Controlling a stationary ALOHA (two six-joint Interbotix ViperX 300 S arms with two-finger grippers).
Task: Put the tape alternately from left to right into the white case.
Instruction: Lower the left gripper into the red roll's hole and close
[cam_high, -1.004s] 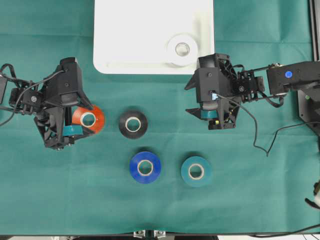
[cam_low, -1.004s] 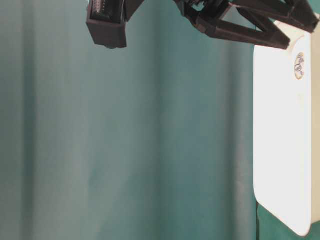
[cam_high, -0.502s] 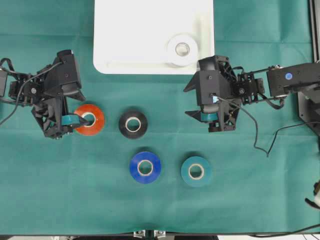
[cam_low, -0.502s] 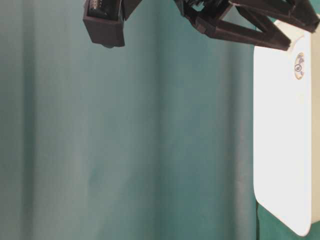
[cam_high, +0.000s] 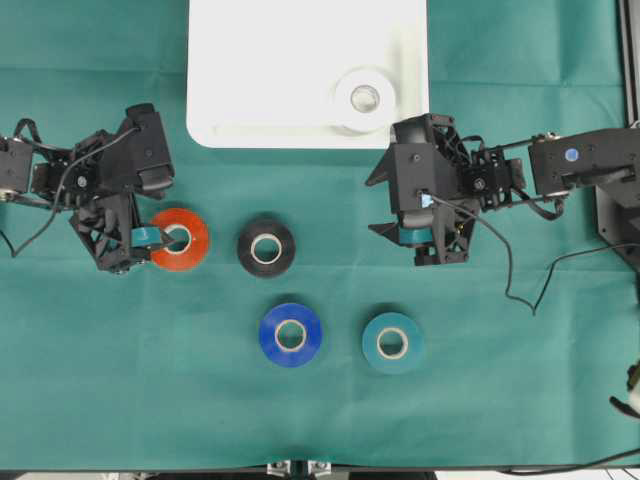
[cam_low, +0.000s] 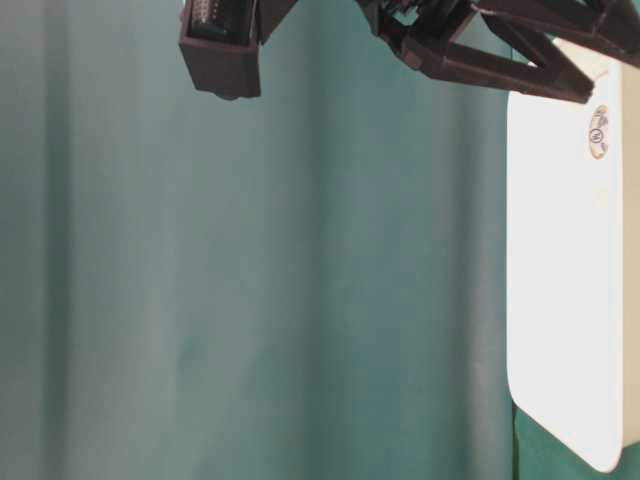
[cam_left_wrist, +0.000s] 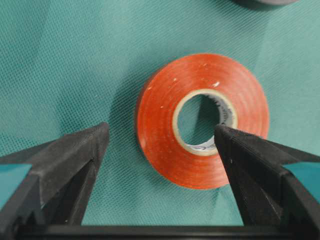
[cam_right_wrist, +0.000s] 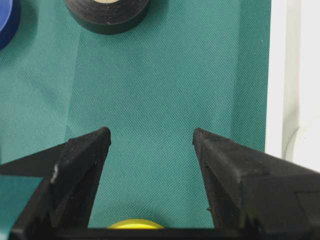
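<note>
I see the white case (cam_high: 300, 75) at the top with the white roll (cam_high: 364, 97) inside. My left gripper (cam_left_wrist: 160, 145) stands apart around the red roll (cam_left_wrist: 202, 120); my right gripper (cam_right_wrist: 150, 142) is apart over cloth.

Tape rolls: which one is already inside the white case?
The white roll, lying flat near the case's right front corner. The red, black, blue and teal rolls lie on the cloth.

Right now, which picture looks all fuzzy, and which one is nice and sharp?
The table-level view is the fuzzy one: the green cloth is a soft smear and the white case glares bright. The left wrist view is sharp: you can see the cloth's weave and tiny specks on the red tape, though the near fingers blur slightly.
</note>
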